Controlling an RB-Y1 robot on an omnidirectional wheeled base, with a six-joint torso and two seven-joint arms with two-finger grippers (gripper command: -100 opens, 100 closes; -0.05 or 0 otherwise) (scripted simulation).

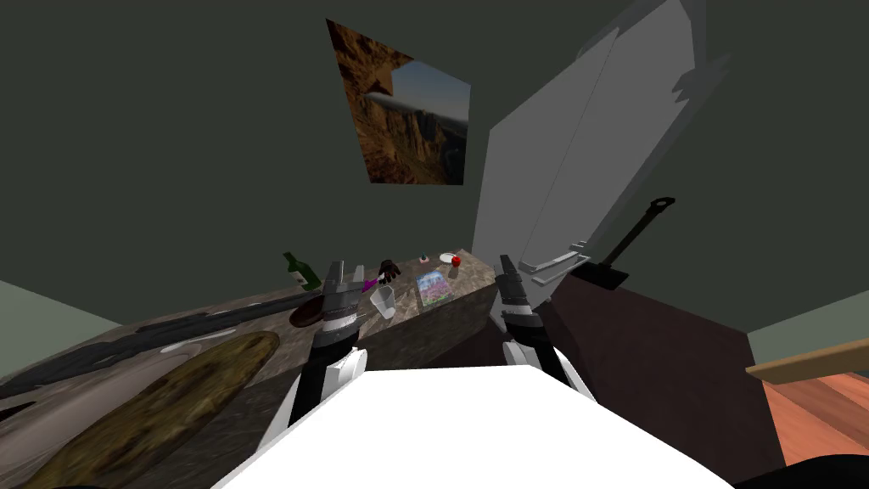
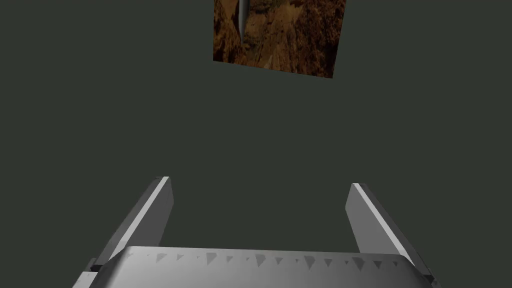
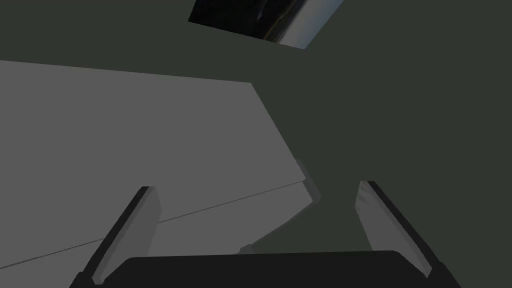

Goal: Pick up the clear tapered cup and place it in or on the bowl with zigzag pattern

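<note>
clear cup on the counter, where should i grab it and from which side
Grip the cup across its side walls about mid-height, coming from the robot's side with the open left gripper. It stands upright, widening to an open rim, and that near side looks free; a book lies beside it.

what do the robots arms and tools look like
Both tools have two thin, blade-like grey fingers on a boxy body. The left tool has a light grey body with a row of triangular marks; the right tool has a dark one. The left arm and right arm are black with grey ringed joints and white segments.
</note>
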